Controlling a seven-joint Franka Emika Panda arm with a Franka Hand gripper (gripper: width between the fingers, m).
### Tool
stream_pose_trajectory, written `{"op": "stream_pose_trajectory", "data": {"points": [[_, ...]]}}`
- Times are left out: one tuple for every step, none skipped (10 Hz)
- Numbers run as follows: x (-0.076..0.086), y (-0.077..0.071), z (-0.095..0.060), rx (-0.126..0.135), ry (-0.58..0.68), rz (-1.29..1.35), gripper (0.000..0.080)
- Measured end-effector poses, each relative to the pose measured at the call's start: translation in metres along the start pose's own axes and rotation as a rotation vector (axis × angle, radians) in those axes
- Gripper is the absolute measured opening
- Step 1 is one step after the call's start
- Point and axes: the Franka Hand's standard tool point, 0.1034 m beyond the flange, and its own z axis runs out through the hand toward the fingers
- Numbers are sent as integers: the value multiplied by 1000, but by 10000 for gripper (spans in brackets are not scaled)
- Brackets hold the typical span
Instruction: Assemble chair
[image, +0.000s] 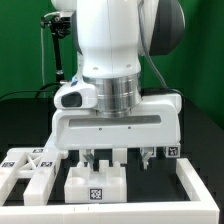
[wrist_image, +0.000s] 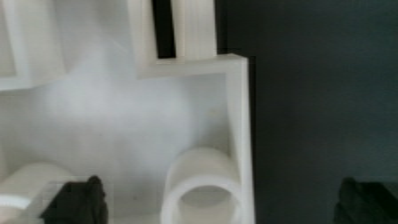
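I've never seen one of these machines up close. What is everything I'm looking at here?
tagged block: one, white, under the gripper, centre of the exterior view; the wrist view shows a slotted white piece there, maybe the same one.
tagged piece: one, white, exterior view's left.
small tagged part: one, white, exterior view's right, shape unclear.
rail: one, white, along the exterior view's right.
table: one, black.
wall: green, behind.
robot arm: one, white.
gripper: one, white with black fingers, open, above the block.
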Motion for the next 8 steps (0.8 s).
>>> {"op": "stream_pose_trajectory", "data": {"points": [[-2,1,5,0,5,-12,650],[-5,0,12,0,8,-20,650],[-8,-1,18,0,10,-27,650],[-11,-1,23,0,12,-28,650],[-14,0,27,-1,12,-28,650],[-15,1,29,-1,16,-28,650],[-16,1,29,-1,14,-28,650],[-16,1,29,-1,15,-28,527]]}}
